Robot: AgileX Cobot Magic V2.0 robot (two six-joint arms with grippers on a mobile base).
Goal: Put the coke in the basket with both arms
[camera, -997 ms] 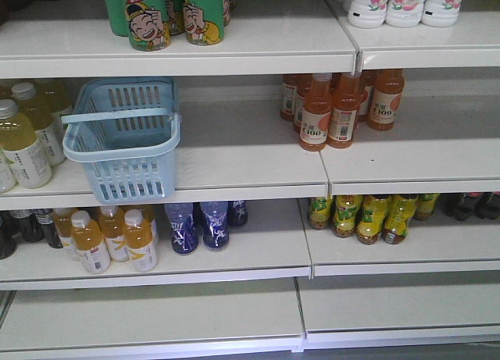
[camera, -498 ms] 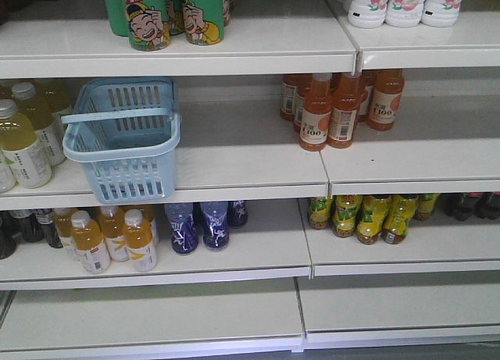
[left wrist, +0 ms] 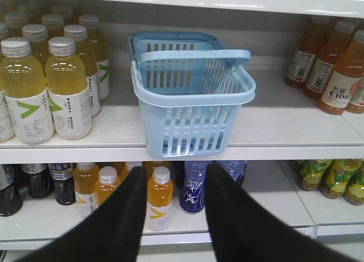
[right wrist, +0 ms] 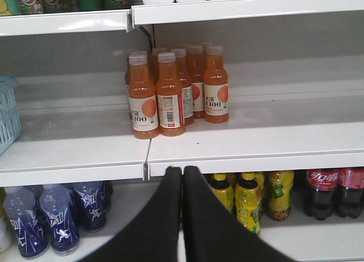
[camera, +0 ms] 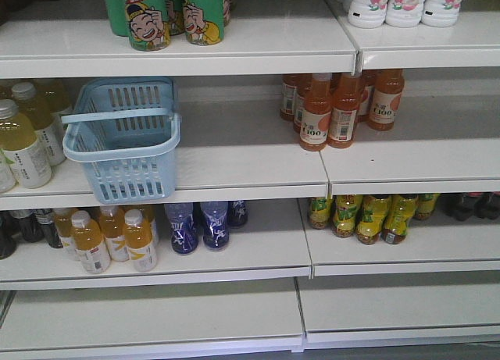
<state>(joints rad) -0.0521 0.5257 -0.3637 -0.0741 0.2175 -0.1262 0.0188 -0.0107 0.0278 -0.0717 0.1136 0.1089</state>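
Basket (camera: 117, 153) stands upright on the middle shelf (camera: 250, 169), left bay, at the front edge, handle (left wrist: 193, 56) lying across its open top; inside, only slotted walls show. Just beside it on the left: yellow bottles (left wrist: 68, 97) with white labels, not touching. Well apart on the right, same shelf level: a cluster of orange bottles (right wrist: 170, 91). From the right wrist view only a corner of the basket (right wrist: 7, 111) shows at the left edge. Left gripper (left wrist: 177, 177): 2 black fingers (left wrist: 133, 211) spread apart, nothing between them, tips pointing at the shelf under the basket, in front of small orange bottles (left wrist: 159, 199) and purple bottles (left wrist: 193, 188). Right gripper (right wrist: 182, 172): fingers (right wrist: 162, 216) pressed together tip to tip, gripping nothing, aimed below the orange bottles, next to yellow-green bottles (right wrist: 247, 199). Dark cola bottles (right wrist: 327, 191) with red labels stand at the lower right. Top shelf carries green cans (camera: 168, 16) and white bottles (camera: 406, 5). Position of the coke can: cannot tell from these views.
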